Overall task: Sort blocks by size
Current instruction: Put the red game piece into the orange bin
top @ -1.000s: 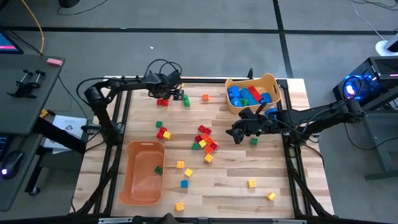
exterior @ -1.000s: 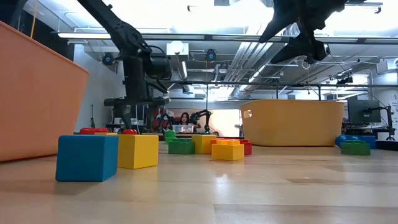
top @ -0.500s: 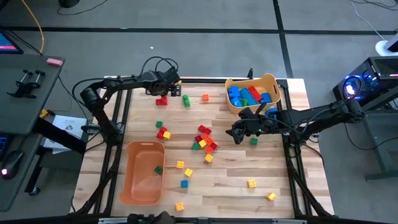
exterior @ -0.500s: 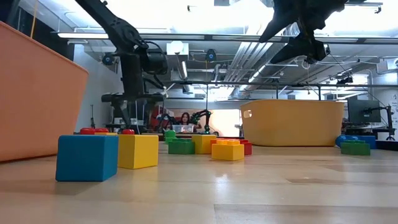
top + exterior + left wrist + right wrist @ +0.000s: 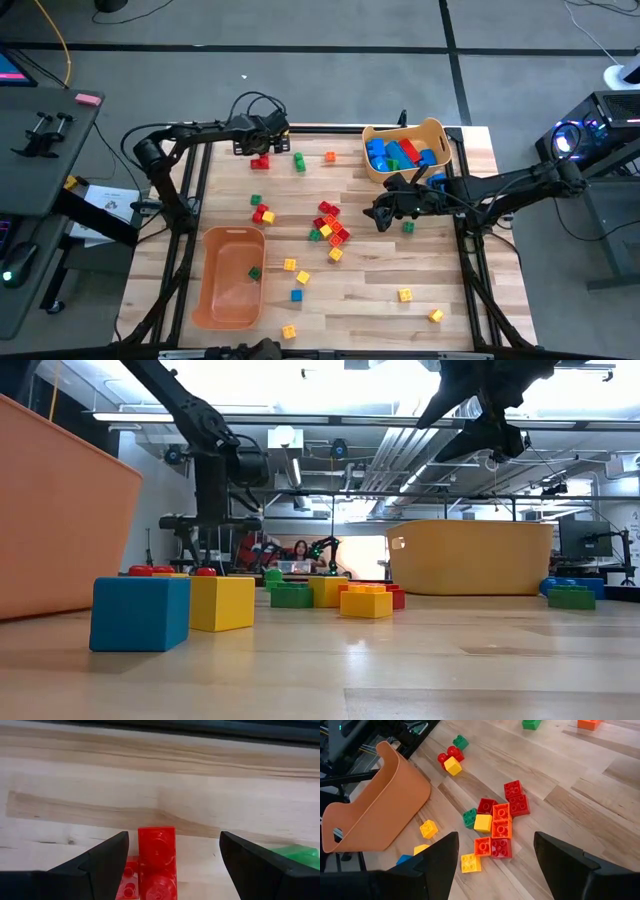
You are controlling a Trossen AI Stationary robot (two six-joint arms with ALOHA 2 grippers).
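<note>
1. The left gripper (image 5: 262,150) hangs over the far left part of the wooden table (image 5: 380,280), right above a red brick (image 5: 157,862); its fingers are spread, with the brick lying between them and nothing pinched.
2. The right gripper (image 5: 378,213) hovers over the middle right of the table, near the right bin (image 5: 404,150); its fingers are spread too and hold nothing.
3. The blocks are scattered. A tight cluster of red, orange, yellow and green bricks (image 5: 496,827) lies at the table's centre, just left of the right gripper.
4. A green brick (image 5: 299,161) and an orange brick (image 5: 330,157) lie near the far edge, beside the left gripper.
5. The right bin, at the far right, holds larger blue, red and green blocks.
6. The left bin (image 5: 230,277), at the near left, holds one small green block (image 5: 254,272).
7. Yellow and blue cubes (image 5: 296,295) lie loose near the front edge.
</note>
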